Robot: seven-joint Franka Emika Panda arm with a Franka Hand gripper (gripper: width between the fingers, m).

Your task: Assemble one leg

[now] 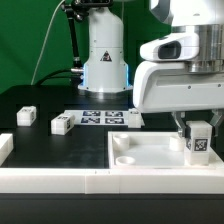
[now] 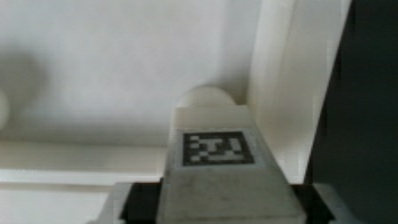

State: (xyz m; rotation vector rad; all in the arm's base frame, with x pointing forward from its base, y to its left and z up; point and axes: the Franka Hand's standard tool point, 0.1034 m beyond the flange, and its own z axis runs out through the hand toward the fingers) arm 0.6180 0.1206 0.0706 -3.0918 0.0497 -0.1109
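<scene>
Claw point(image 1: 197, 128) clamped on upright leg point(image 1: 199, 142)

Arm reaches down at exterior view's right; claw point(image 1: 197, 133) points downward, fingers clamped on leg point(image 1: 198, 141).

On the desk point(image 1: 40, 100), the panel point(image 1: 150, 152) lies near the front toward the exterior view's right, and the held leg point(image 1: 199, 139) stands upright over its near right corner, between the fingers point(image 2: 128, 203). Behind the panel lies the marker board point(image 1: 100, 118), with one loose leg point(image 1: 62, 124) just beside its left end, another point(image 1: 134, 118) at its right end, and a third point(image 1: 26, 116) farther left.
</scene>
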